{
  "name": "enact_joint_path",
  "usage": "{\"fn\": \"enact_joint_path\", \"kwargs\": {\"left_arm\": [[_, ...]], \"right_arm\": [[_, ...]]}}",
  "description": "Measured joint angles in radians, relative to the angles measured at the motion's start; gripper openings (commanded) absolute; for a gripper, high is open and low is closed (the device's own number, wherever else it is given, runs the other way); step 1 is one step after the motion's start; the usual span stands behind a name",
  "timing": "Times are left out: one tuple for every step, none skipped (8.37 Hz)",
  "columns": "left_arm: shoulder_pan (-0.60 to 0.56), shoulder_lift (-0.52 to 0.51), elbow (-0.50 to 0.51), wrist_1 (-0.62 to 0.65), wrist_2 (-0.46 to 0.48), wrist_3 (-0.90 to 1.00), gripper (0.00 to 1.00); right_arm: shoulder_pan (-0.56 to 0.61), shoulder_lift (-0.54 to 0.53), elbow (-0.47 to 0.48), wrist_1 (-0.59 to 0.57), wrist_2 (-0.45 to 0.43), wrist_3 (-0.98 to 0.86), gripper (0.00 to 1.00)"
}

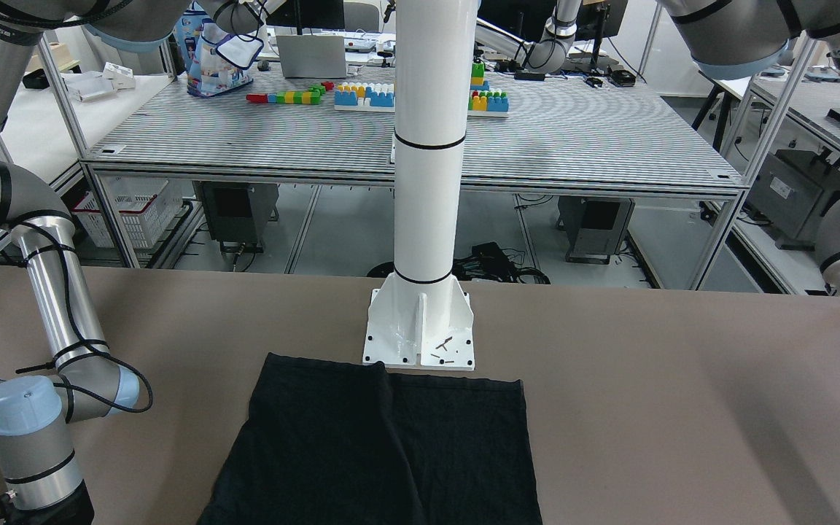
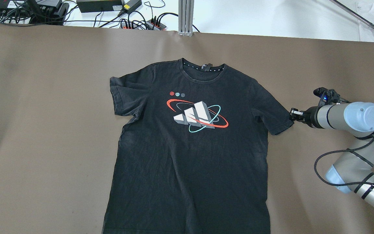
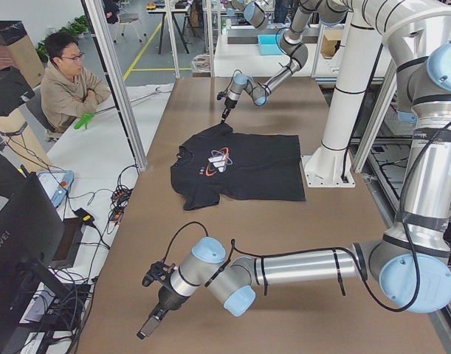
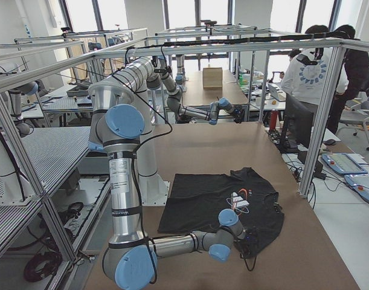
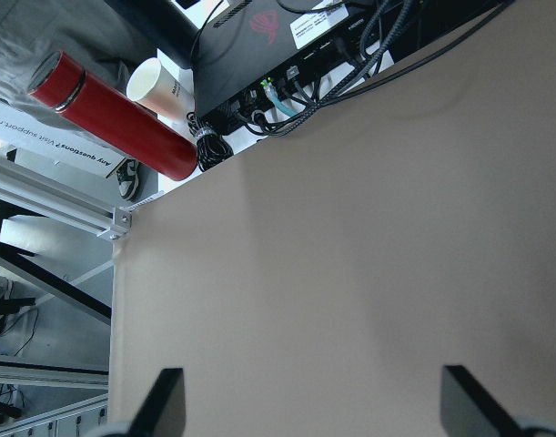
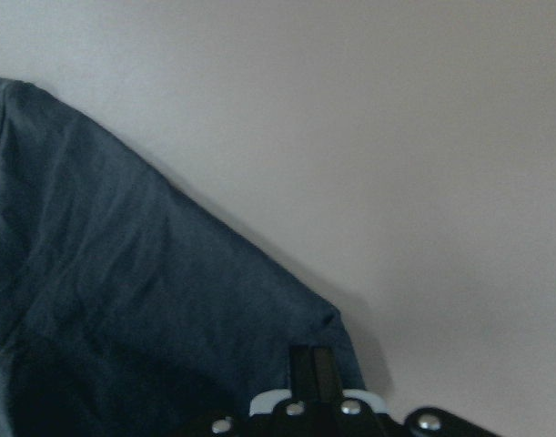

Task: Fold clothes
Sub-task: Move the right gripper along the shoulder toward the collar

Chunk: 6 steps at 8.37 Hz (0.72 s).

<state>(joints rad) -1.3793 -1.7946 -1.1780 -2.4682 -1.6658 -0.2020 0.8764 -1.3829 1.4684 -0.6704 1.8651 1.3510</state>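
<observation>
Table (image 2: 44, 130): brown, bearing the shirt.
T-shirt (image 2: 187, 156): black, print up, spread flat mid-table, near white pillar (image 1: 427, 146).
Left gripper (image 5: 314, 405): fingers wide apart over bare table, well away.
Right gripper (image 2: 292, 114): fingers pinched onto sleeve hem.

One black T-shirt (image 2: 190, 156) is counted on one table (image 2: 44, 130). Two pincers are seen, the left pincer (image 5: 309, 405) and the right pincer (image 2: 292, 114). One white pillar (image 1: 427, 182), one red flask (image 5: 114, 118) and one paper cup (image 5: 159, 86) are counted too.
</observation>
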Motion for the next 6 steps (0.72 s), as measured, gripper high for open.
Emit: {"fn": "enact_joint_path", "kwargs": {"left_arm": [[0.002, 0.0, 0.0, 0.0, 0.0, -0.001, 1.0], [0.003, 0.0, 0.0, 0.0, 0.0, -0.002, 1.0], [0.005, 0.0, 0.0, 0.0, -0.001, -0.004, 1.0], [0.013, 0.001, 0.0, 0.0, -0.001, -0.014, 1.0], [0.023, 0.001, 0.001, 0.0, 0.0, -0.03, 1.0], [0.03, 0.001, 0.001, 0.0, 0.001, -0.041, 1.0]], "right_arm": [[0.0, 0.012, 0.019, -0.01, 0.02, 0.006, 0.0], [-0.001, 0.037, 0.046, -0.047, 0.035, 0.011, 0.0], [-0.002, 0.086, 0.067, -0.113, 0.042, 0.015, 0.0], [-0.004, 0.139, 0.076, -0.17, 0.042, 0.018, 0.0], [-0.007, 0.184, 0.078, -0.209, 0.04, 0.023, 0.0], [-0.008, 0.225, 0.076, -0.24, 0.036, 0.033, 0.0]]}}
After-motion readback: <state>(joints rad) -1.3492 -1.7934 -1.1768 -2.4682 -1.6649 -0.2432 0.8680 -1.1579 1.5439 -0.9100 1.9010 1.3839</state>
